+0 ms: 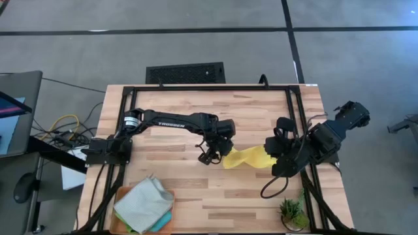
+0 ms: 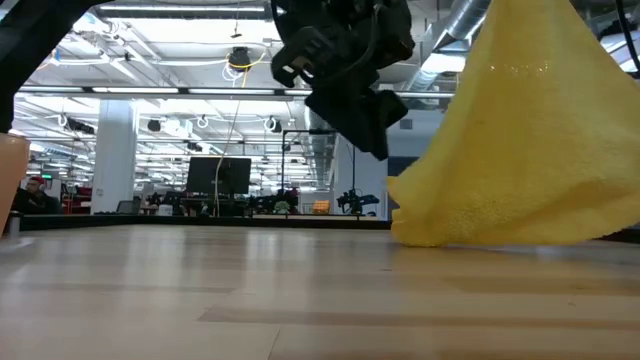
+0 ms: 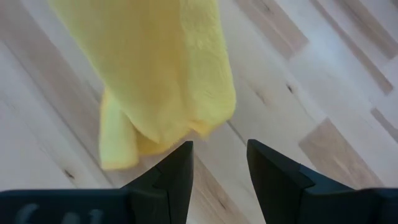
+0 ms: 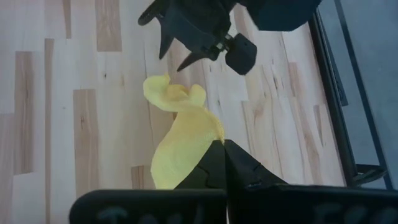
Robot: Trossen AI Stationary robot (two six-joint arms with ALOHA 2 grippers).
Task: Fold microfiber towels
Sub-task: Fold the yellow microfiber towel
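Low view — wooden table (busy hall behind).

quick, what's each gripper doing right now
left gripper: open, empty, just off the yellow towel.
right gripper: shut on the yellow towel.

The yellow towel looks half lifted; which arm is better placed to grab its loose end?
The left. Its gripper is open, just short of the yellow towel's free end on the table. The right gripper is shut on the towel's other end, holding it up.
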